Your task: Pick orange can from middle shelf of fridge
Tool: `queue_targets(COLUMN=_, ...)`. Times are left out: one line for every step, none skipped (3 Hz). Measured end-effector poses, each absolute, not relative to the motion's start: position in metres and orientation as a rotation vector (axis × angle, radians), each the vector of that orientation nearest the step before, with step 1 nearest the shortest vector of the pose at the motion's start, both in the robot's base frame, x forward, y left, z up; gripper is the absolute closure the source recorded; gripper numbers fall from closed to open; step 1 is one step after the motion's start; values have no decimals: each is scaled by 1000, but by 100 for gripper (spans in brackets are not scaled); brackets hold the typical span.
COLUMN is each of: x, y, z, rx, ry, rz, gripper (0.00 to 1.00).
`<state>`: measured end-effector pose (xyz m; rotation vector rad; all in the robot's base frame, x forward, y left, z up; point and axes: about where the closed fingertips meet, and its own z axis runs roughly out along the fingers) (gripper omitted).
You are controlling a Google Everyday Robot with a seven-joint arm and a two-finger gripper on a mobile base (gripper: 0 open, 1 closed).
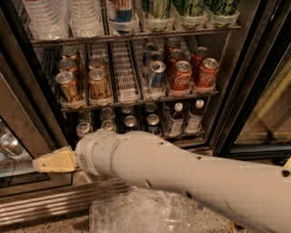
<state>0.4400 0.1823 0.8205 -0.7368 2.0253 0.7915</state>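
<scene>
The fridge point(237, 86) stands with its door open, and three wire racks show inside. The middle shelf point(123, 96) is split into narrow lanes. Its two left lanes hold copper-orange cans, lined up front to back. The front orange can point(68, 86) of the far-left lane stands upright at the near edge of the rack, with a matching can point(99, 83) just beside it on the right. The next lane to the right is bare wire. Right of that is a blue-and-silver can point(157, 75), then red cola cans point(181, 75) in the two right lanes.

The rack above carries clear bottles point(45, 18) on the left and tall green cans point(191, 9) on the right. The rack below carries small silver cans point(130, 122) and a few bottles point(175, 119).

The robot's thick white arm point(182, 175) crosses the near part of the scene from lower right to left. The pale yellow pincer point(50, 162) at its end sits low on the left, in front of the fridge's steel base, below the middle shelf and well apart from the orange cans. Nothing shows in its grip; I cannot tell whether it is open or closed.

Crumpled clear plastic wrap point(150, 214) lies on the floor under the arm.
</scene>
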Motion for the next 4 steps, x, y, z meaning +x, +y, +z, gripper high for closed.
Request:
queue_targets(x=441, y=165, z=816, rx=-589, ry=2024, rz=692, gripper=0)
queue_targets(x=446, y=112, z=816, rx=-434, ry=1982, rz=514, gripper=0)
queue_targets(x=458, y=99, z=825, rx=-368, ry=1944, rz=441, gripper=0)
queue_targets(x=458, y=99, z=826, rx=-368, ry=1944, rz=441, gripper=0)
